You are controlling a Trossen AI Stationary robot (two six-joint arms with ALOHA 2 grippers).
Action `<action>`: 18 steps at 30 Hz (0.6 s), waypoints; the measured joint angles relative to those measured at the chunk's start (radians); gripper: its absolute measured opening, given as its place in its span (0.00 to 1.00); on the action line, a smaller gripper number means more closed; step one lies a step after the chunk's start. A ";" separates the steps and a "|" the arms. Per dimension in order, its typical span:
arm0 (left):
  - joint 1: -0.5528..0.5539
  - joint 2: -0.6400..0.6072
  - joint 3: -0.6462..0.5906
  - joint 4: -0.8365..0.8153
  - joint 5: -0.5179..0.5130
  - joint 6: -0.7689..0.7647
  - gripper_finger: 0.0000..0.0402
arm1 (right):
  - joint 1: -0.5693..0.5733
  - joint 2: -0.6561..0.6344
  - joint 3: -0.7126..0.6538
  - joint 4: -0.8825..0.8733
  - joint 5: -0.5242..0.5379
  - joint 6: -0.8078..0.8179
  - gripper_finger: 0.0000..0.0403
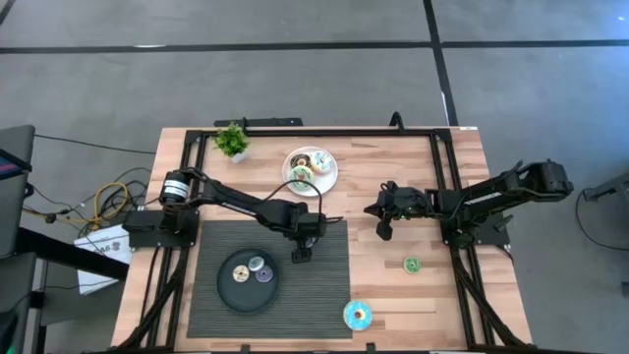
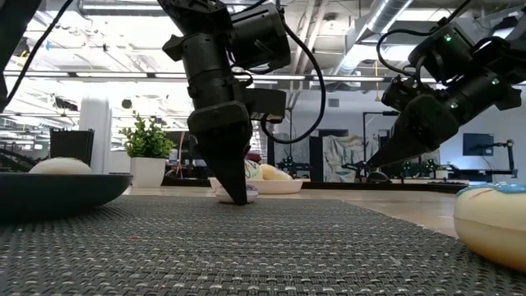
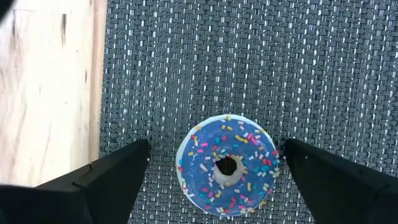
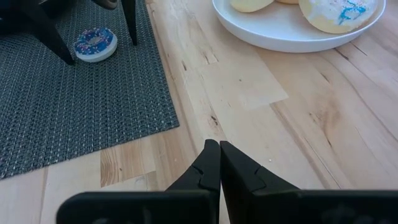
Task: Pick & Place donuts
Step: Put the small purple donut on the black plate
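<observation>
A blue-iced donut with sprinkles (image 3: 228, 165) lies flat on the grey woven mat (image 3: 249, 62), near the mat's right edge. My left gripper (image 1: 302, 253) points steeply down over it, open, with one finger on each side of the donut and a gap to both. The right wrist view shows the same donut (image 4: 95, 43) between those two fingers. My right gripper (image 4: 219, 149) is shut and holds nothing, above bare wood to the right of the white plate (image 1: 329, 177). The plate holds some donuts. A small green donut (image 1: 411, 265) and a light-blue one (image 1: 357, 315) lie on the table.
A black round dish (image 1: 224, 285) with small donuts in it sits on the mat, left of my left gripper. A potted plant (image 1: 233, 141) stands at the far edge. Black frame rails (image 1: 447, 157) run along the table's sides.
</observation>
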 joint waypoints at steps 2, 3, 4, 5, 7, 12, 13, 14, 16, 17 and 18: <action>0.000 0.001 0.008 -0.009 0.001 -0.004 0.92 | 0.000 0.000 0.000 0.000 0.000 0.000 0.00; 0.000 0.002 0.012 -0.011 0.001 -0.007 0.92 | 0.000 0.000 0.000 0.000 0.000 0.000 0.00; 0.000 0.002 0.015 -0.014 0.001 -0.008 0.92 | 0.000 0.000 0.000 0.000 0.000 0.000 0.00; 0.000 0.003 0.019 -0.021 0.002 -0.009 0.92 | 0.000 0.000 0.000 0.001 0.000 0.000 0.00; 0.000 0.004 0.026 -0.031 -0.001 -0.010 0.92 | 0.000 0.000 0.000 0.000 0.000 0.000 0.00; 0.000 0.005 0.032 -0.039 -0.005 -0.011 0.90 | 0.000 0.000 0.000 0.001 0.000 0.000 0.00; 0.000 0.005 0.032 -0.039 -0.006 -0.011 0.88 | 0.000 0.000 0.000 0.001 0.000 0.000 0.00; 0.000 0.005 0.032 -0.039 -0.007 -0.012 0.86 | 0.000 0.000 0.000 0.001 0.000 0.000 0.00; 0.000 0.005 0.033 -0.037 -0.007 -0.019 0.82 | 0.000 0.000 0.000 0.001 0.000 0.000 0.00; 0.000 0.005 0.033 -0.037 -0.008 -0.022 0.80 | 0.000 0.000 0.000 0.001 0.000 0.000 0.00; 0.000 0.005 0.033 -0.037 -0.009 -0.026 0.78 | 0.000 0.000 0.000 0.001 0.000 0.000 0.00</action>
